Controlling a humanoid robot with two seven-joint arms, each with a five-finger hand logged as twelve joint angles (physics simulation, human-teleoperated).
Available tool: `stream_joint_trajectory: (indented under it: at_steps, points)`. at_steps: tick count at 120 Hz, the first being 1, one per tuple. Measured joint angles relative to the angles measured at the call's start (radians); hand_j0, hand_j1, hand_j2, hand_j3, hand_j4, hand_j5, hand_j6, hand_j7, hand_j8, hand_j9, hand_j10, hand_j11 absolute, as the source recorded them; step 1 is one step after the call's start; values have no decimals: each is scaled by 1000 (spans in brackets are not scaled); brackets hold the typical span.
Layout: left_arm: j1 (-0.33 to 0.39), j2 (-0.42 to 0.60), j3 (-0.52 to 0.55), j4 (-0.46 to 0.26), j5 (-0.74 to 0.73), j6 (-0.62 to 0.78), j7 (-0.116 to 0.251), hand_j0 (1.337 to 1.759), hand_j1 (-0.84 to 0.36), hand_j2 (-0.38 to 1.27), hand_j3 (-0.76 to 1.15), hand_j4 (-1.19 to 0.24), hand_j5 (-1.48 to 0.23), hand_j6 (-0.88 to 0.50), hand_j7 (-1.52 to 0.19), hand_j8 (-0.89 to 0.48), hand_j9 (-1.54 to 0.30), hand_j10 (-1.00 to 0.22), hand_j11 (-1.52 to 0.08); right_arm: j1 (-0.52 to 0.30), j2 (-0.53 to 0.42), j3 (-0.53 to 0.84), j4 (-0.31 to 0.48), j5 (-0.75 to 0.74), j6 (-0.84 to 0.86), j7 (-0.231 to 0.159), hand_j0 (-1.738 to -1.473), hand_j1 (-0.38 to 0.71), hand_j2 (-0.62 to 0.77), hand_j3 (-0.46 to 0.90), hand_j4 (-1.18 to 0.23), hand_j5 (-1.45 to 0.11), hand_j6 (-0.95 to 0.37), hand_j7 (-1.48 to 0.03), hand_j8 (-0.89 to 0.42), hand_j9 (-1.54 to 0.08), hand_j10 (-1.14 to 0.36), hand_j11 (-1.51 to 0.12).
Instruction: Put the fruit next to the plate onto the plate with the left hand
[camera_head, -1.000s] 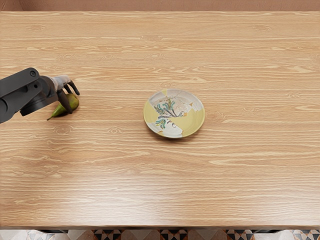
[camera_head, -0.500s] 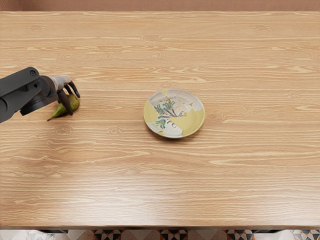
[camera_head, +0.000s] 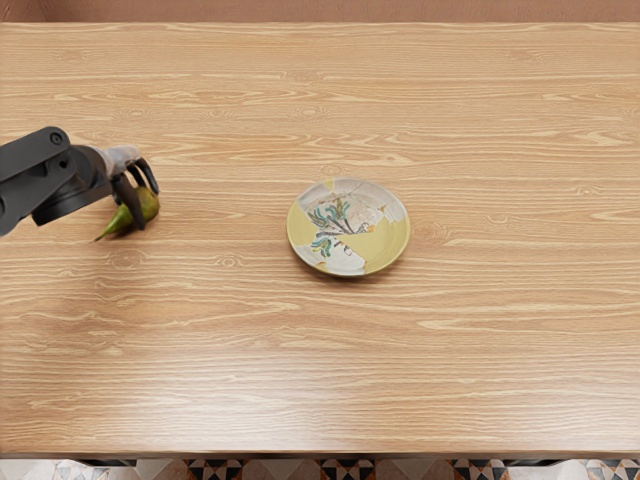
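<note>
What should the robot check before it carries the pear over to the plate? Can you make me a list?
1. Left hand on the pear: ok, its fingers curl over the fruit.
2. Grip tight enough to lift: cannot tell.
3. Pear up off the table: cannot tell; it looks low against the wood.
4. Plate ready: ok, it sits flat, to the right of the pear and apart from it.
5. Right arm out of the way: ok, it is not in view.
</note>
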Motion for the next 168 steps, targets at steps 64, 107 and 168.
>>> stream_joint_trajectory:
  at_steps: [64,107,168]
  points:
    - [-121,37,-7,-82,-59,-34,0,1656,-359,723,0,-722,-990,-449,-970,-472,-973,-728,-974,0,0,4,0,2,1,0,-1658,-349,0,0,0,0,0,0,0,0,0,0]
    - [-174,25,-14,-143,-112,-43,0,1655,-407,861,0,-743,-1036,-429,-1012,-461,-1009,-756,-1010,0,0,-1,0,1,3,0,-1658,-349,0,0,0,0,0,0,0,0,0,0]
    - [-221,-149,-28,-178,-152,-42,0,1652,-465,986,0,-774,-1106,-397,-1071,-449,-1070,-793,-1071,0,0,-3,0,1,3,0,-1658,-349,0,0,0,0,0,0,0,0,0,0]
